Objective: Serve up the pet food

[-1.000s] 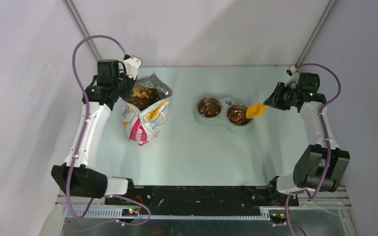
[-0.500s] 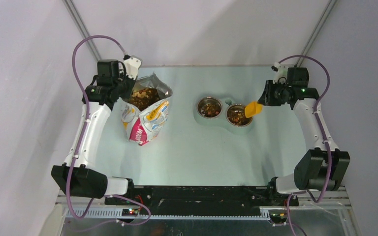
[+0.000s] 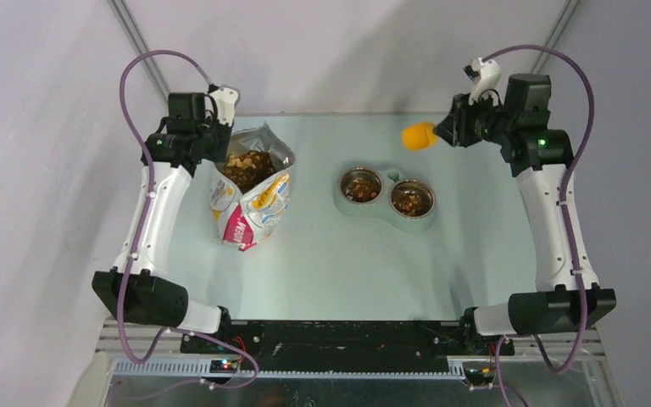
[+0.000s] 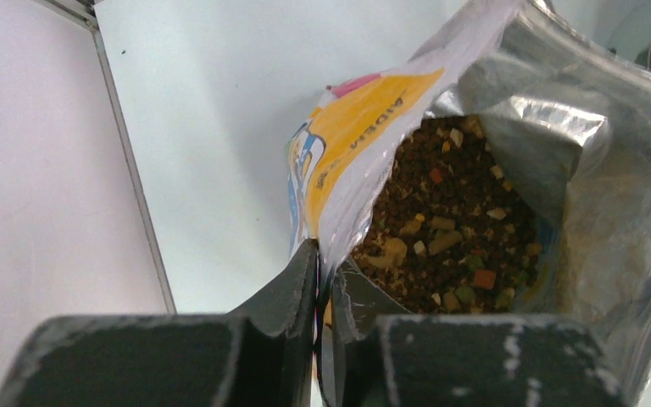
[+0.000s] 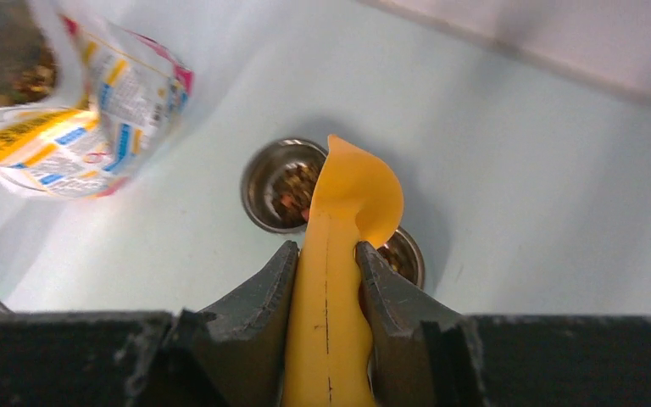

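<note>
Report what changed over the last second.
The right gripper, shut on the yellow scoop, lifted up and away from the right bowl. The left gripper stayed pinched on the rim of the bag; the bag, the right bowl and the left bowl kept their places.

Light fell evenly and brightly from above on the pale worktop [image 3: 331, 263], leaving only soft, faint shadows beside the bag [image 3: 250, 203] and the bowls [image 3: 431, 203]. In the left wrist view the bag's foil lining threw silver glare, and the left hand [image 4: 322, 264], close up, was blurred. The scoop [image 5: 339, 254] looked soft near the right wrist lens.
</note>
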{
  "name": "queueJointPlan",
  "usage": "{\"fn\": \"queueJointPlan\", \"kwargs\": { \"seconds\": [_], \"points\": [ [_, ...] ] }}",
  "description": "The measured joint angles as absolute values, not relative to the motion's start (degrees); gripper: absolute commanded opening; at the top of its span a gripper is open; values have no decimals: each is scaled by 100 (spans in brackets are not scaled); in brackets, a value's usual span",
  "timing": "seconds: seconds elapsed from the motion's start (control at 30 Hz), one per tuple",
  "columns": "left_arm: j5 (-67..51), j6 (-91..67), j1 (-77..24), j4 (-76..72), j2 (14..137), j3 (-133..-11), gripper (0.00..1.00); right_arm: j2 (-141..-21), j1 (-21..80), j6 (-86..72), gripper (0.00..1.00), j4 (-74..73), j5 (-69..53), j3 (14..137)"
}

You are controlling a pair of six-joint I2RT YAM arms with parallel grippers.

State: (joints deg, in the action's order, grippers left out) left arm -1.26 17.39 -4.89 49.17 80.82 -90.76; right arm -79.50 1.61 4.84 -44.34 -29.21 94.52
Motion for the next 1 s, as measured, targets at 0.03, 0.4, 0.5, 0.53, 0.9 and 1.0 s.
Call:
{"fn": "queueJointPlan", "kwargs": {
  "seconds": [0.03, 0.4, 0.5, 0.53, 0.9, 1.0],
  "points": [
    [-126, 1653, -489, 4908, 8119, -9124, 13, -7966, 279, 454, 0, -4414, -2954, 9601],
    [-252, 1046, -480, 4840, 8250, -9207, 0, -9225, 2471, -69, 0, -3898, -3028, 11489],
    [-349, 996, -473, 4775, 8200, -9124, 0, -9730, 2856, -386, 0, -3693, -2939, 12053],
    [-375, 989, -473, 4744, 8162, -9074, 0, -9924, 2974, -493, 0, -3612, -2906, 12252],
    [-565, 856, -467, 4486, 7935, -8770, 0, -11574, 4412, -1098, 0, -3336, -2161, 13200],
    [-567, 819, -467, 4464, 7935, -8770, 0, -11799, 4735, -1109, 0, -3457, -1708, 13200]
  ]
}}
